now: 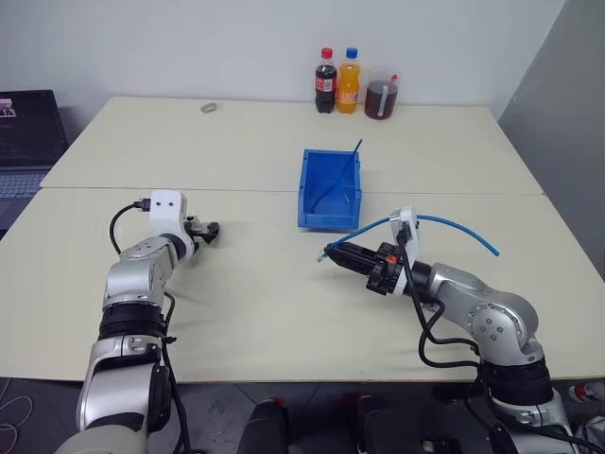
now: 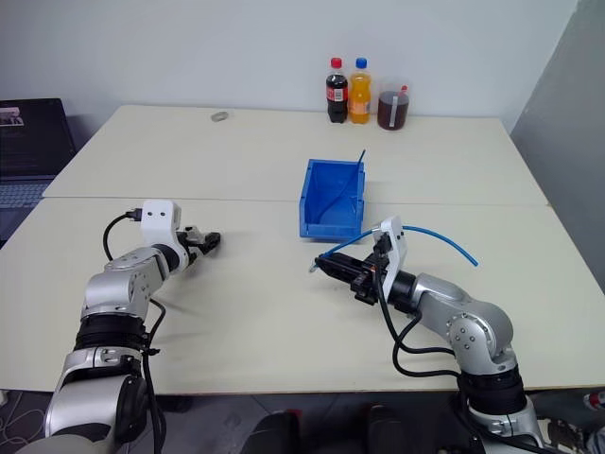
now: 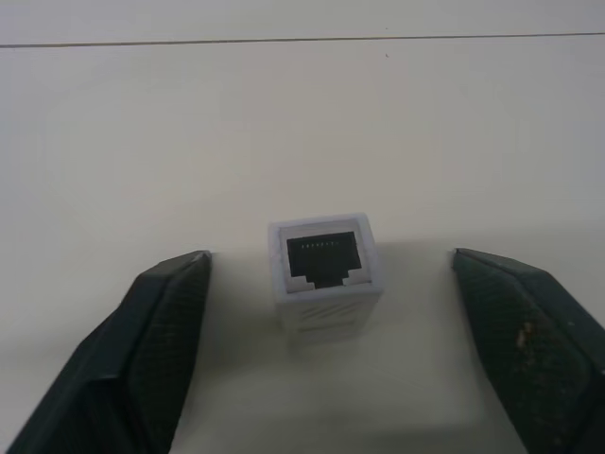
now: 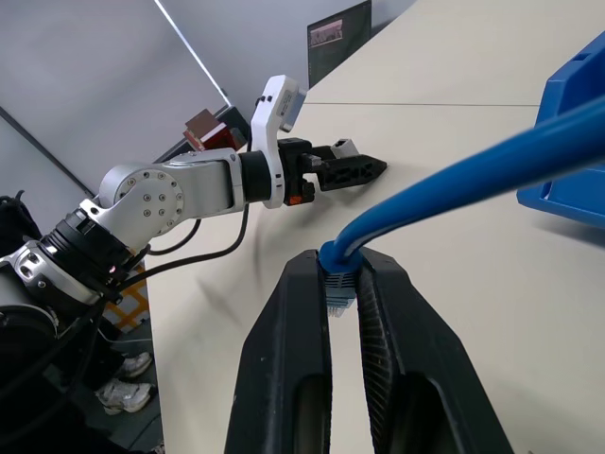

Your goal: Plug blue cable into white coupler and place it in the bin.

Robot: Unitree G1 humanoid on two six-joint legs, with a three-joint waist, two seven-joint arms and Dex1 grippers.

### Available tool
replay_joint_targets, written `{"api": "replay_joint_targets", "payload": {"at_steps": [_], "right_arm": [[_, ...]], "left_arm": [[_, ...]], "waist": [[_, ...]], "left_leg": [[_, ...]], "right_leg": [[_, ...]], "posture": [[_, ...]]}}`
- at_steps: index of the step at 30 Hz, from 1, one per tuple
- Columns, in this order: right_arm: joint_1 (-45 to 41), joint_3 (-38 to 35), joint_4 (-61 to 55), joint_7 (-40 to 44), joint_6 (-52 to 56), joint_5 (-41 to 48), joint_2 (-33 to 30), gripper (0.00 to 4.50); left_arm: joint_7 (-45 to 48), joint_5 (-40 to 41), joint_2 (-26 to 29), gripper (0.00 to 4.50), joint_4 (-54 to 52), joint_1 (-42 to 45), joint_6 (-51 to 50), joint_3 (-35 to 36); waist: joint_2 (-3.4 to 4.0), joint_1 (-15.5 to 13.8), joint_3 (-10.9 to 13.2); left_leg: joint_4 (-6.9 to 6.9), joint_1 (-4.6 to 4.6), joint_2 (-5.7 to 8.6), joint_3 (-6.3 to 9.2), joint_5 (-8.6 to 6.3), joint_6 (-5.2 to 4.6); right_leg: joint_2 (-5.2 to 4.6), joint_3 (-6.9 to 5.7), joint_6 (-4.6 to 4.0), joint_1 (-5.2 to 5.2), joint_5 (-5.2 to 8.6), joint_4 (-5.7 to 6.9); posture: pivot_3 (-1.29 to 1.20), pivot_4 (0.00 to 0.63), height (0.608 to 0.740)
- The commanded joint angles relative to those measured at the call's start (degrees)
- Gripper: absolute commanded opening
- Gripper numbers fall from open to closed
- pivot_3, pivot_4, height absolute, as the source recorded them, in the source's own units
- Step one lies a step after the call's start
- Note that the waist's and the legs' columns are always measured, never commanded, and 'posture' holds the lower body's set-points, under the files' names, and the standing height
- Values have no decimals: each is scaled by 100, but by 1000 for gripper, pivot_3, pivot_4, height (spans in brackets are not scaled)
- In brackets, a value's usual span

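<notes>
The white coupler (image 3: pixel 326 274) stands on the table with its dark socket facing the left wrist camera. My left gripper (image 3: pixel 331 256) is open around it, and a clear gap shows between each finger and the block. On the table's left side, the left gripper (image 1: pixel 210 230) points toward the middle. My right gripper (image 4: pixel 342 260) is shut on the clear plug at the end of the blue cable (image 4: pixel 473 161) and hovers near the table's centre (image 1: pixel 331 253). The cable (image 1: pixel 454 223) arcs back over the right wrist. The bin (image 1: pixel 326 219) sits just beyond the right gripper.
A darker thin blue cable (image 1: pixel 340 175) leans inside the bin. Two bottles (image 1: pixel 337 81) and a jar of dark liquid (image 1: pixel 382 97) stand at the far edge. A small ring (image 1: pixel 208 108) lies at the far left, and a laptop (image 1: pixel 24 132) sits off the table's left.
</notes>
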State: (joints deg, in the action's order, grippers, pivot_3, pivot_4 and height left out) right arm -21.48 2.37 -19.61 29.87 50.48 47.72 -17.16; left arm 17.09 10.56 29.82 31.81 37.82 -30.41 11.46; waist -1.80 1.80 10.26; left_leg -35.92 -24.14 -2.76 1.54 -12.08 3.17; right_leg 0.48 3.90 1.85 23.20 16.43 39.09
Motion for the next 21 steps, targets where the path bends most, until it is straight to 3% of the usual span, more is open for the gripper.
{"api": "replay_joint_targets", "payload": {"at_steps": [1, 12, 17, 21], "right_arm": [[-28, -35, -227, -3, -94, -19, -12, 126], [-25, -34, -219, 4, -119, -107, 24, 125], [5, -35, -265, -13, -147, -165, 30, 125], [102, -61, -380, 21, -182, -223, -89, 125]], "left_arm": [[37, -111, 20, 3243, 106, 166, 215, -53], [52, -145, -29, 972, 121, 83, 301, -100], [102, -58, 46, 815, -112, -134, 252, 18], [768, 192, 88, 815, -929, -571, 157, -122]], "waist": [[0, 0, 0], [0, 4, 0], [0, 10, 0], [0, 21, 0]], "left_leg": [[0, 0, 0, -1, 0, 0], [-1, 1, 0, -1, 0, 0], [-2, 1, 0, -1, 0, 0], [-2, 1, -1, -2, 0, 0]], "right_leg": [[0, 1, 0, 0, 0, 0], [0, 1, 0, 0, 0, 2], [0, 2, 0, 0, -1, 2], [0, 3, -1, 0, -1, 3]], "posture": [[0, 150, 740], [0, 150, 740], [0, 150, 740], [0, 150, 740]]}}
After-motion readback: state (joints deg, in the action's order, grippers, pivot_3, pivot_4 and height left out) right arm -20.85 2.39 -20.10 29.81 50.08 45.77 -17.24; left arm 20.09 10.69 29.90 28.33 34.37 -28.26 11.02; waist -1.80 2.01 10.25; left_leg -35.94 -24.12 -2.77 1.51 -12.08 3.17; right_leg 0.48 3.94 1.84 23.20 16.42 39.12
